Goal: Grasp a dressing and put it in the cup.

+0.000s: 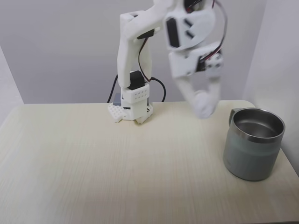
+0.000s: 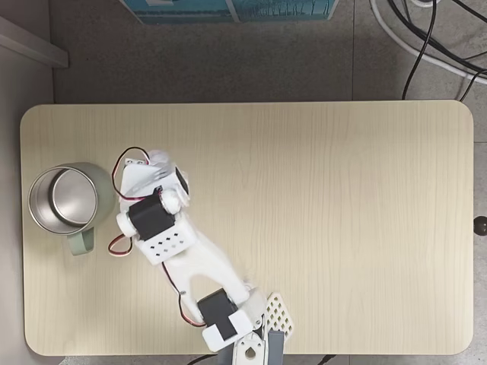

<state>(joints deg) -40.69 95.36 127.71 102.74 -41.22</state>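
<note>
My white gripper (image 1: 205, 110) hangs in the air above the table, just left of the cup and a little higher than its rim. It is shut on the dressing (image 1: 203, 101), a small white roll whose round end shows between the fingers. The cup (image 1: 252, 158) is a grey-green mug with a shiny steel inside, standing at the table's right side. From above, the gripper (image 2: 156, 163) is blurred and sits just right of the cup (image 2: 33, 204), whose handle (image 2: 78, 243) points toward the back edge. The dressing is hard to pick out in the blur there.
The arm's base (image 1: 133, 109) is fixed at the table's back edge, with cables behind it. From above, the base (image 2: 243, 327) sits at the bottom edge. The light wooden table (image 2: 342, 213) has open room away from the cup. A wall stands close behind.
</note>
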